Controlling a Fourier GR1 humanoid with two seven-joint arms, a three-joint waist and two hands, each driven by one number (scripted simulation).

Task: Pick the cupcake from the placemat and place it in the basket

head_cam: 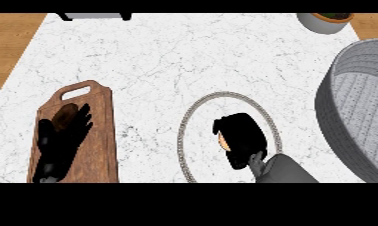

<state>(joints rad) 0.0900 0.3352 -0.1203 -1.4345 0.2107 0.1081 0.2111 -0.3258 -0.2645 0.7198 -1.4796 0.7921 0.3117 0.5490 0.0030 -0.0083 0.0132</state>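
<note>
Now the cupcake [222, 141] sits on the round placemat [193, 115], only a sliver peeking out, with the right hand [242, 137] curled around it. Off to the right, well apart, waits the grey basket [347, 105]. Over on the wooden board [103, 135], the left hand [63, 140] rests, fingers straight and slightly spread.

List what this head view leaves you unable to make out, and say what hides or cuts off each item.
- Cupcake: only a small tan sliver shows; the right hand curls over the rest.
- Placemat: its lower rim is cut off by the view's lower edge.
- Basket: cut off by the right edge.
- Cutting board: partly covered by the left hand.
- Pot: cropped at the top edge.
</note>
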